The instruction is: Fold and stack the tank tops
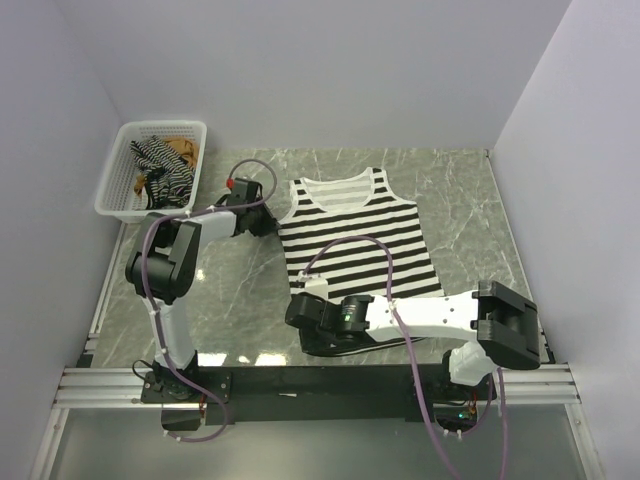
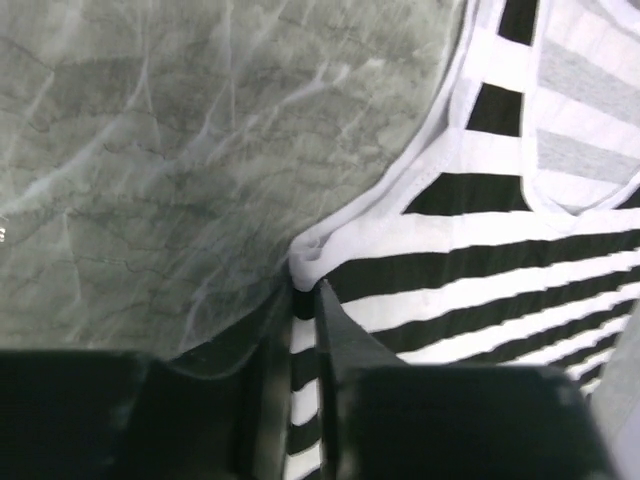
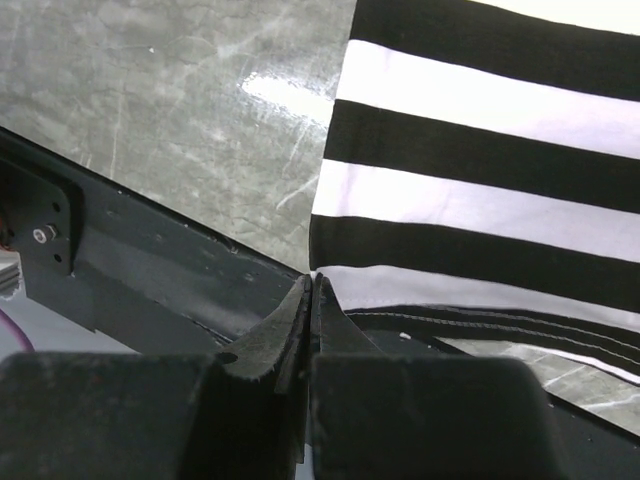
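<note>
A robotics lab test cell: a left arm and a right arm bolted to an aluminium rail at the edge of a grey marble-patterned table — boxed in by bare white panels. Purple cables loop off both arms, and a black mounting frame runs along the table edge near the right arm's fingers.

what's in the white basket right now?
In the basket: a crumpled thin-striped dark top and some tan-brown fabric at the far end. Both are bunched up, so their full shape and anything lying beneath them is hidden.
</note>
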`<state>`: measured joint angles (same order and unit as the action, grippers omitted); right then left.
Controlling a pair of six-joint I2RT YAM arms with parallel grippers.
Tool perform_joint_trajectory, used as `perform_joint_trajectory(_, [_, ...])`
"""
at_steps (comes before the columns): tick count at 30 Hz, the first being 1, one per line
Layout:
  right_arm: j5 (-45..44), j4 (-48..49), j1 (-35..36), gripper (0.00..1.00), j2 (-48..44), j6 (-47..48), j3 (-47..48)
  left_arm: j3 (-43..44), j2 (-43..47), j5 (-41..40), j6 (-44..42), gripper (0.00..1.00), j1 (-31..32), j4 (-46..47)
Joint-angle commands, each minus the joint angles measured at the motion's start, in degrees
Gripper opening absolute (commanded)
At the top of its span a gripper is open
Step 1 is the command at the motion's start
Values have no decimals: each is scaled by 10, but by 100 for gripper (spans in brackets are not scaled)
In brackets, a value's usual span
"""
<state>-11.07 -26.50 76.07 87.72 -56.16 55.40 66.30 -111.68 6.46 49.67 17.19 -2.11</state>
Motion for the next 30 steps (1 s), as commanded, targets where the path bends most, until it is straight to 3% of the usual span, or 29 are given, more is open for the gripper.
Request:
perform_joint_trajectory(1, [-4,13,-1,0,-27,-11,-13,15,-20,-43,-18,18,7,-43])
perform_joint_trajectory(6, [18,38,8,0,-9,-11,1,28,6,-115,-5,1,4,-90])
perform_joint_trajectory(10, [41,37,28,0,59,3,70,26,50,-190,23,1,-17,-117])
perform_joint_trajectory(18, [71,51,23,0,110,32,151,58,86,-225,24,1,-45,-159])
perform_joint_trajectory(30, [83,108,-43,0,-38,9,-18,179,27,-194,8,1,4,-195])
